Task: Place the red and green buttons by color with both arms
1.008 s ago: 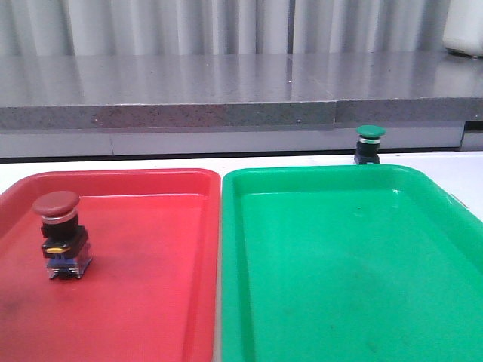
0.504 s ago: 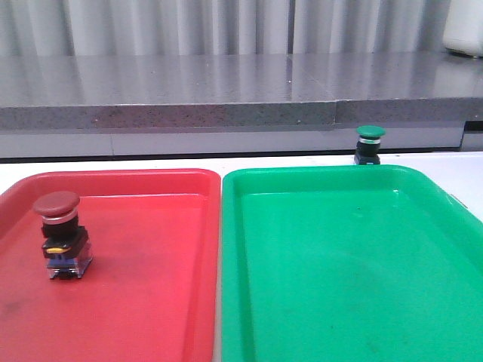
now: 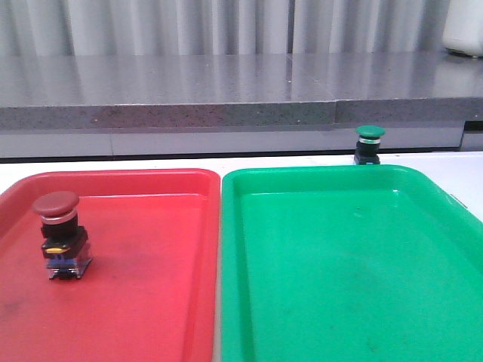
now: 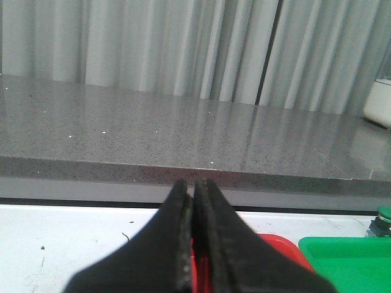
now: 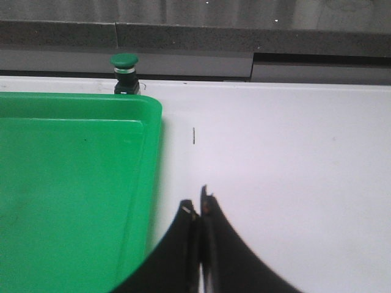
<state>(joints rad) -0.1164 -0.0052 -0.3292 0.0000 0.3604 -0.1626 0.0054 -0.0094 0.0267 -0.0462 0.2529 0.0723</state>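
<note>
Left gripper (image 4: 194, 198): fingers pressed together, nothing between them, held above the white table (image 4: 73, 238) well short of the far edge of the red tray (image 4: 281, 247).
Right gripper (image 5: 200, 210): fingers pressed together, empty, over bare table just beside the green tray (image 5: 73, 183).
Red button (image 3: 60, 234): upright inside the red tray (image 3: 151, 286), at its left side; hidden from the left wrist view, so its place relative to that gripper cannot be told.
Green button (image 5: 124, 73): upright on the table just beyond the green tray's far rim, outside it, well apart from the right gripper; seen in the front view (image 3: 369, 143) behind the tray's right part (image 3: 339, 264).
Backdrop: grey stone ledge (image 3: 226, 90) behind the table.
</note>
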